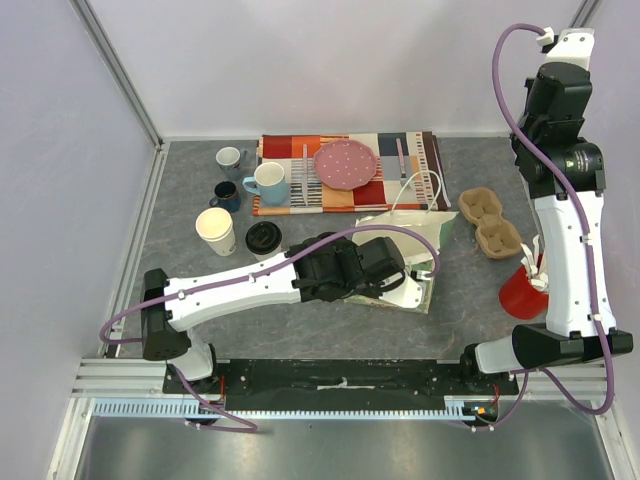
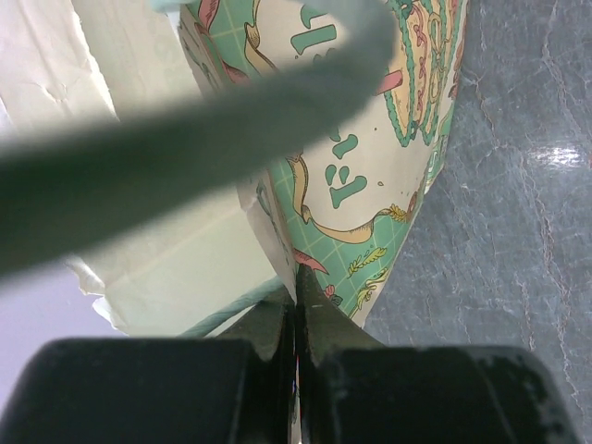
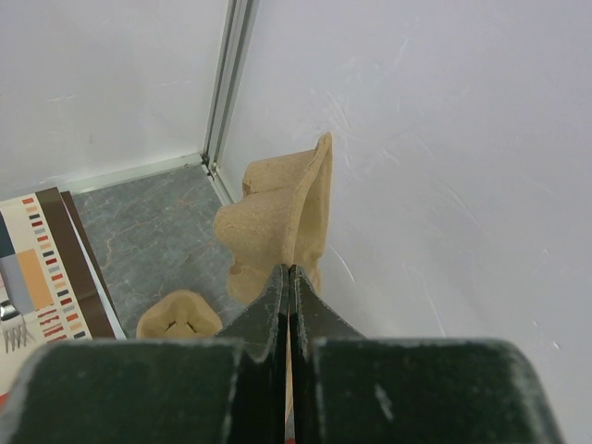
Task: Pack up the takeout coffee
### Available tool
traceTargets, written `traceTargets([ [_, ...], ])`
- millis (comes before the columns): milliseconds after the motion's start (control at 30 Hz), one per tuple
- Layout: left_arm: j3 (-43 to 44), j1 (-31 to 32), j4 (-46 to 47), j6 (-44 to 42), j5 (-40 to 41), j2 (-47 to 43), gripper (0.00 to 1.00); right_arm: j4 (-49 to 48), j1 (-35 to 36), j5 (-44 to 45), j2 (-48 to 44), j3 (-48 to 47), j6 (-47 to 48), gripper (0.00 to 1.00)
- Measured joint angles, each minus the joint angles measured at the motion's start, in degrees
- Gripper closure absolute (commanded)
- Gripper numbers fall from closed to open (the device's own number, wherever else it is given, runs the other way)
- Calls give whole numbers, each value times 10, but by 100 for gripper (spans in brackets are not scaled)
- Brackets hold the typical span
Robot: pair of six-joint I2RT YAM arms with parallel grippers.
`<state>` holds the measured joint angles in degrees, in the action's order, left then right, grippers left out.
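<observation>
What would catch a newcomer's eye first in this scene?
The left arm stretches to the centre, its jaws shut on the edge of a green-printed bag. Behind it, at the back, a bright striped mat carries a pink plate. The right arm has its jaws pinched on a cardboard carrier close to the right wall.

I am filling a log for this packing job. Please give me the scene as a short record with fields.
left gripper: shut on the edge of the paper bag
right gripper: shut on a cardboard cup tray
paper cup: upright, no lid on, outside the bag
lid: black, on a second paper cup beside the open one
</observation>
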<state>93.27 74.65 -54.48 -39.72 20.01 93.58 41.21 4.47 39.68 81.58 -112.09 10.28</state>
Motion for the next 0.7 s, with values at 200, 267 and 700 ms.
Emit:
traceTargets([
  [200,-11,0,2,0,6,0,98,0,0,0,-3,0,0,100],
  [267,-21,0,1,0,10,-3,98,0,0,0,-5,0,0,100],
  [700,-18,-1,-12,0,5,-17,98,0,0,-24,-9,2,-1,100],
])
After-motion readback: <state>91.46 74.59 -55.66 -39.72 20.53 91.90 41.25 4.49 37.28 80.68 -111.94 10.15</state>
